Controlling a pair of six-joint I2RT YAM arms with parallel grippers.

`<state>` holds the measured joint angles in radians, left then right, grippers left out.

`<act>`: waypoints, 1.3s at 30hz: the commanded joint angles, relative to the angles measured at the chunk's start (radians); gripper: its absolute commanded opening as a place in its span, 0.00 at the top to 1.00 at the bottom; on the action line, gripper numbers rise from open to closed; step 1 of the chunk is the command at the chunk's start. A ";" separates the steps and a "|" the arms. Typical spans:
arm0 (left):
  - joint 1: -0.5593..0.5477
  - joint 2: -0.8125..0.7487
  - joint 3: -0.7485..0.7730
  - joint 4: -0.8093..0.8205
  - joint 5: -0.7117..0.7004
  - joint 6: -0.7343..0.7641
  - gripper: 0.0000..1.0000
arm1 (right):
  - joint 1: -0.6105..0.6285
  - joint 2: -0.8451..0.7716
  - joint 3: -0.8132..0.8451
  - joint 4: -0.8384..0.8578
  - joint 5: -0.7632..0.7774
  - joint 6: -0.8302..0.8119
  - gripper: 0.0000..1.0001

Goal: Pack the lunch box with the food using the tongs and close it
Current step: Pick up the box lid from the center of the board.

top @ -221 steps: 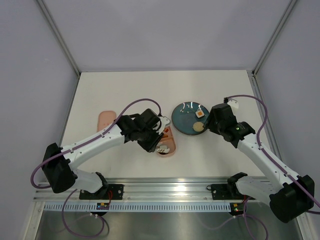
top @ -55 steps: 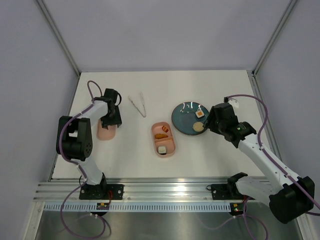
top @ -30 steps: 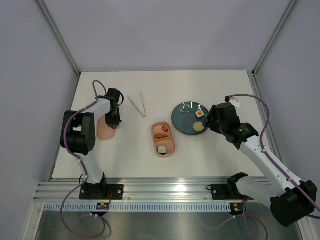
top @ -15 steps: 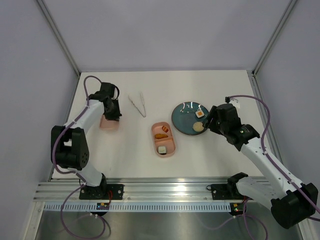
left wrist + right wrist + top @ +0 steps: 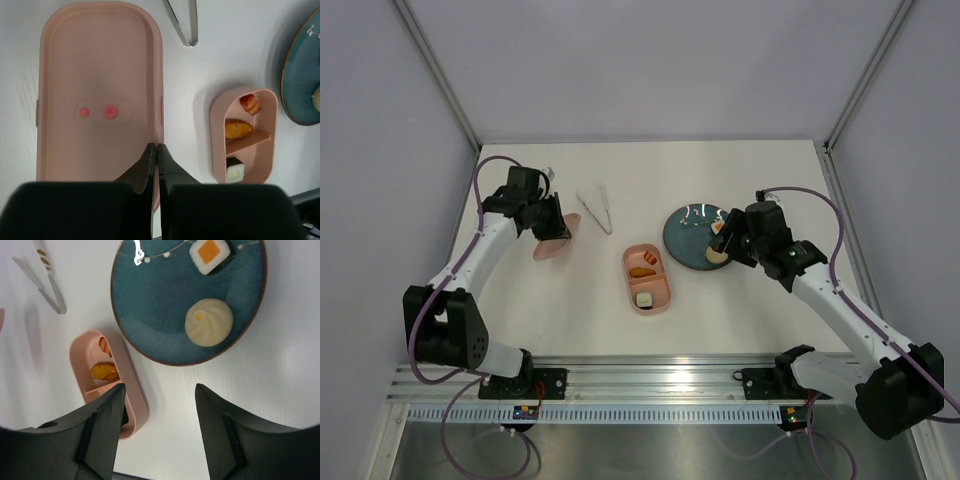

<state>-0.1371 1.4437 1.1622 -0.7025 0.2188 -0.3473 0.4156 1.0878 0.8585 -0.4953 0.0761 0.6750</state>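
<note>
Salmon-pink plastic fills the left wrist view: the lid (image 5: 100,100), two red spots at its centre, is pinched by its long edge in the left pincer (image 5: 154,150), whose jaws are pressed together on the rim. From overhead the lid looks tilted and partly lifted off the surface (image 5: 750,180), well left of the lunch box (image 5: 666,292). We judge that an edge grip was chosen because the lid is too broad to span. The box lies open between the arms, holding a sausage bit (image 5: 250,104), an orange piece (image 5: 237,130) and a white cube (image 5: 235,171) in its two compartments. A white cube with an orange top (image 5: 210,255) and a beige dumpling (image 5: 209,322) lie unpacked on the teal plate (image 5: 160,300), so closing now seems early. The right pincer (image 5: 160,405) hangs wide and empty above the plate's near edge. The tongs (image 5: 597,208) lie loose between lid and plate, in neither pincer.
</note>
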 commanded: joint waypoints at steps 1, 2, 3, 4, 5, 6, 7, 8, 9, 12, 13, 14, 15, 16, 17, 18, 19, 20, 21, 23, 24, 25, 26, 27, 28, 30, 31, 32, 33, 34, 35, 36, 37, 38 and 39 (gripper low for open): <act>-0.002 -0.074 -0.021 0.069 0.115 -0.036 1.00 | 0.005 0.030 0.039 0.092 -0.103 0.037 0.34; -0.002 -0.080 -0.030 0.074 0.132 -0.041 1.00 | 0.014 0.038 0.046 0.106 -0.113 0.043 0.35; -0.002 -0.086 -0.035 0.083 0.139 -0.044 1.00 | 0.021 0.046 0.051 0.113 -0.116 0.047 0.35; -0.004 -0.097 -0.036 0.086 0.142 -0.053 1.00 | 0.028 0.055 0.054 0.121 -0.119 0.057 0.35; -0.002 -0.103 -0.042 0.092 0.160 -0.056 1.00 | 0.050 0.076 0.068 0.139 -0.125 0.063 0.34; -0.004 -0.109 -0.044 0.100 0.166 -0.061 1.00 | 0.063 0.087 0.074 0.152 -0.128 0.070 0.34; -0.004 -0.120 -0.045 0.104 0.174 -0.071 1.00 | 0.077 0.118 0.082 0.165 -0.134 0.090 0.34; -0.004 -0.126 -0.047 0.109 0.194 -0.076 1.00 | 0.103 0.138 0.100 0.196 -0.148 0.101 0.34; -0.006 -0.132 -0.055 0.121 0.198 -0.081 1.00 | 0.113 0.158 0.111 0.211 -0.156 0.118 0.34; -0.012 -0.149 -0.078 0.142 0.209 -0.094 1.00 | 0.173 0.260 0.200 0.228 -0.154 0.173 0.34; -0.012 -0.154 -0.084 0.150 0.212 -0.102 1.00 | 0.192 0.312 0.227 0.239 -0.142 0.207 0.34; -0.012 -0.163 -0.091 0.158 0.220 -0.105 1.00 | 0.202 0.342 0.272 0.251 -0.151 0.231 0.33; -0.013 -0.166 -0.102 0.166 0.221 -0.110 1.00 | 0.215 0.371 0.289 0.270 -0.171 0.282 0.33; -0.012 -0.169 -0.102 0.167 0.223 -0.111 1.00 | 0.219 0.433 0.309 0.299 -0.202 0.305 0.33; -0.012 -0.172 -0.104 0.169 0.223 -0.111 1.00 | 0.224 0.464 0.351 0.332 -0.232 0.329 0.33; -0.013 -0.175 -0.105 0.169 0.226 -0.113 1.00 | 0.236 0.495 0.378 0.343 -0.240 0.362 0.33; -0.013 -0.178 -0.105 0.170 0.228 -0.116 1.00 | 0.244 0.556 0.410 0.343 -0.233 0.371 0.33; -0.015 -0.181 -0.108 0.172 0.232 -0.116 1.00 | 0.250 0.589 0.475 0.325 -0.230 0.382 0.33; -0.016 -0.186 -0.108 0.175 0.232 -0.116 1.00 | 0.256 0.616 0.503 0.324 -0.234 0.402 0.33; -0.018 -0.187 -0.110 0.176 0.235 -0.117 1.00 | 0.259 0.704 0.584 0.324 -0.274 0.428 0.32; -0.018 -0.190 -0.110 0.175 0.238 -0.117 1.00 | 0.261 0.727 0.611 0.319 -0.279 0.446 0.32; -0.019 -0.193 -0.110 0.175 0.240 -0.117 1.00 | 0.268 0.776 0.643 0.301 -0.288 0.448 0.31; -0.019 -0.193 -0.111 0.175 0.240 -0.117 1.00 | 0.270 0.802 0.698 0.291 -0.298 0.454 0.31; -0.019 -0.195 -0.114 0.176 0.240 -0.117 1.00 | 0.272 0.825 0.723 0.291 -0.317 0.472 0.31; -0.019 -0.198 -0.113 0.175 0.240 -0.117 1.00 | 0.273 0.869 0.744 0.293 -0.346 0.480 0.31; -0.021 -0.198 -0.116 0.176 0.243 -0.117 1.00 | 0.284 0.909 0.803 0.290 -0.360 0.500 0.30; -0.019 -0.198 -0.118 0.176 0.244 -0.116 1.00 | 0.287 0.943 0.832 0.293 -0.378 0.508 0.30; -0.021 -0.200 -0.118 0.176 0.244 -0.116 1.00 | 0.295 0.958 0.847 0.291 -0.383 0.511 0.30; -0.021 -0.200 -0.119 0.175 0.244 -0.113 1.00 | 0.301 0.971 0.861 0.290 -0.387 0.511 0.30; -0.019 -0.201 -0.119 0.175 0.244 -0.113 1.00 | 0.307 0.994 0.887 0.284 -0.388 0.511 0.30; -0.021 -0.201 -0.119 0.173 0.243 -0.113 1.00 | 0.316 1.004 0.902 0.272 -0.386 0.509 0.30; -0.019 -0.203 -0.121 0.175 0.246 -0.111 1.00 | 0.319 1.027 0.919 0.264 -0.387 0.502 0.30; -0.021 -0.203 -0.122 0.173 0.246 -0.111 1.00 | 0.325 1.040 0.944 0.256 -0.397 0.500 0.30; -0.019 -0.204 -0.122 0.175 0.248 -0.111 1.00 | 0.328 1.049 0.953 0.253 -0.400 0.502 0.30; -0.021 -0.203 -0.122 0.172 0.249 -0.113 1.00 | 0.337 1.058 0.964 0.250 -0.400 0.500 0.30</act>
<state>-0.1539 1.2766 1.0378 -0.5781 0.4244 -0.4541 0.7273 2.1235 1.7527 -0.2298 -0.2825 1.1603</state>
